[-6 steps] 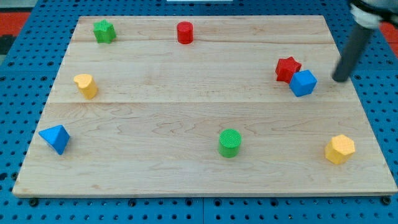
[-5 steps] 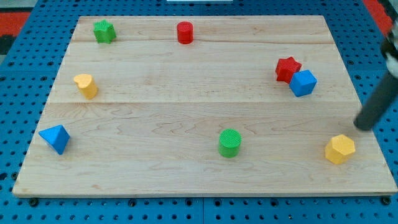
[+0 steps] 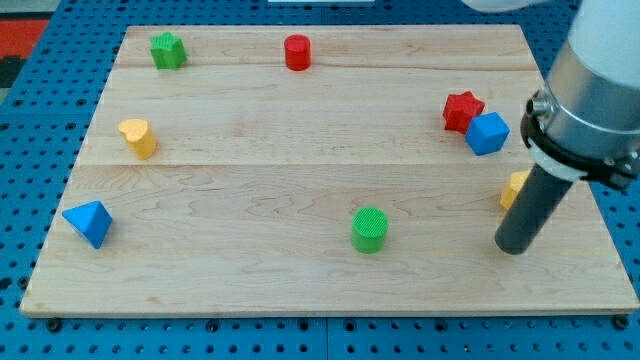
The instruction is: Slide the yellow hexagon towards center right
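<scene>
While the dark rod stands in the lower right of the frame, my tip (image 3: 511, 249) rests on the wooden counter (image 3: 300, 200), just below and a little left of the yellow hexagon (image 3: 513, 188). The hexagon sits at the right side of the frame, about mid height, mostly hidden behind the rod; only a small yellow sliver shows at the rod's left edge. Cannot tell whether the rod touches it. No end effector jaws here, just the straight rod, so there is nothing to stand apart or together.

The blue cube-like block (image 3: 487, 133) sits above the hexagon, upper right of the frame, touching or almost touching the red star block (image 3: 461, 110) at its upper left. The green cylinder (image 3: 369, 229) is lower centre, well left of my tip. The red cylinder (image 3: 297, 52) is at top centre. The green star-like block (image 3: 167, 49) is in the upper left corner area. The yellow heart-like block (image 3: 138, 137) is at the left, mid height. The blue pyramid-like block (image 3: 89, 221) is in the lower left, near the counter's edge. The counter lies on a blue pegboard (image 3: 30, 150).
</scene>
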`<action>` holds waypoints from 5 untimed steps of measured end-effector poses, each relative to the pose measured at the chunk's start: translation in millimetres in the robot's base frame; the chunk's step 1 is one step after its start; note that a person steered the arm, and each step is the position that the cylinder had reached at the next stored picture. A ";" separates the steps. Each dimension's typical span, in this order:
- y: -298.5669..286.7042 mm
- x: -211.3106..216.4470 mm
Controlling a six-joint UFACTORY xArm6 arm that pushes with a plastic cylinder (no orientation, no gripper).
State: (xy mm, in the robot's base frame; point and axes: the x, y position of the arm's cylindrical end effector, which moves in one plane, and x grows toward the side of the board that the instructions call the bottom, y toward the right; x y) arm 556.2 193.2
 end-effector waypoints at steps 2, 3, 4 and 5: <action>4.4 -38.6; -11.5 -65.9; -13.9 -34.0; 18.9 -28.5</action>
